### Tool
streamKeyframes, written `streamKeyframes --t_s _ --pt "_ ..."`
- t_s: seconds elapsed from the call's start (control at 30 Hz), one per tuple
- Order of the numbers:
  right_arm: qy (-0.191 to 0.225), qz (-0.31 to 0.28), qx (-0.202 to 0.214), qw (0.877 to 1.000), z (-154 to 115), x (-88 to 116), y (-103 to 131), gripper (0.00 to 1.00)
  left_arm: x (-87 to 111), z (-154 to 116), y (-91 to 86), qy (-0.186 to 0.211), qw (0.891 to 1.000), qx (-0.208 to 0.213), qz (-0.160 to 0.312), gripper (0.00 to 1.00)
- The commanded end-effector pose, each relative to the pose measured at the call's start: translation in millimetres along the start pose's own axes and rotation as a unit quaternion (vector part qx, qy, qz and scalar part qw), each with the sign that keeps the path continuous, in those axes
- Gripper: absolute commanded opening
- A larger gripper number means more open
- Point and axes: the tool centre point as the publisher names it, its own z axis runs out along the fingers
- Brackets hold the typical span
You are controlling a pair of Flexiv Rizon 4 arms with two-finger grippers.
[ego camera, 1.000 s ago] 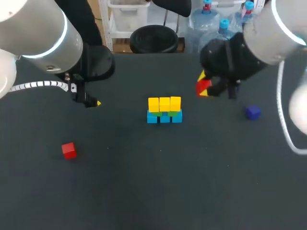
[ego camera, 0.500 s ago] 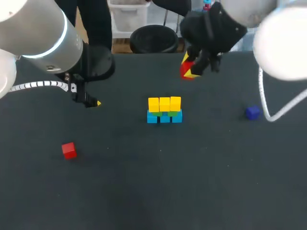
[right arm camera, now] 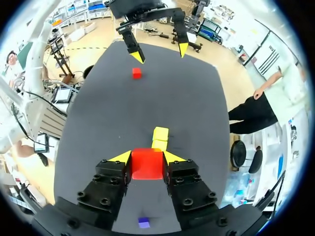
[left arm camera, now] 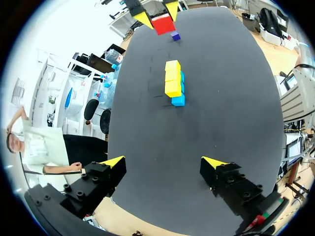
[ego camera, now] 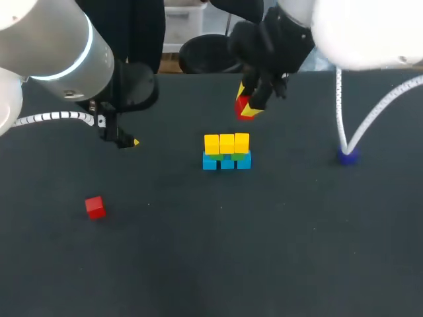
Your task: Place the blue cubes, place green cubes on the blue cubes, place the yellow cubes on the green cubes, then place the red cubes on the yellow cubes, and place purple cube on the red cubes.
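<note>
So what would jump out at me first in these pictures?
The bright wall of cubes in the middle, with yellow cubes on top and blue cubes at the bottom. Close by, raised in the air, the right arm's fingers clamp a red cube. A second red cube lies alone off to the robot's left.

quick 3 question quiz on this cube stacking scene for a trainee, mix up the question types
1. True or false: the right pincer is shut on a red cube.
2. Which colour is the top layer of the stack on the table? A. yellow B. red C. purple
3. Fill in the gap: the left pincer holds nothing and is ___.

Key: 1 true; 2 A; 3 open.
</note>
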Motion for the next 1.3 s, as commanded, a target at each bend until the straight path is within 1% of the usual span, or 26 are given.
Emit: streamKeyframes --t_s 0.03,0.2,0.43,0.67,0.8,0.93,1.17,1.3 --pt "0.003 0.002 -0.018 1.0 10.7 -0.8 -5.9 0.0 -0.7 0.6 0.2 0.002 1.0 0.0 -0.001 1.0" --pt "0.0 0.004 -0.017 1.0 26.7 1.0 -6.0 0.0 -0.7 0.6 0.2 0.002 1.0 0.0 -0.001 1.0" --pt "0.002 0.008 -0.011 1.0 36.4 8.5 -5.0 0.0 -0.7 0.6 0.2 0.002 1.0 0.0 -0.001 1.0" --pt "0.019 0.019 -0.023 0.999 45.5 15.5 -4.2 0.0 -0.7 0.6 0.2 0.002 1.0 0.0 -0.001 1.0" --pt "0.028 0.026 -0.035 0.999 50.2 15.3 -5.5 0.0 -0.7 0.6 0.2 0.002 1.0 0.0 -0.001 1.0" --pt "0.034 0.026 -0.038 0.998 52.8 12.6 -9.9 0.0 -0.7 0.6 0.2 0.002 1.0 0.0 -0.001 1.0" --pt "0.07 0.014 -0.05 0.996 56.9 13.6 -20.5 0.0 -0.7 0.6 0.2 0.002 1.0 0.0 -0.001 1.0" --pt "0.077 0.013 -0.055 0.995 59.2 13.2 -25.9 0.0 -0.7 0.6 0.2 0.002 1.0 0.0 -0.001 1.0"
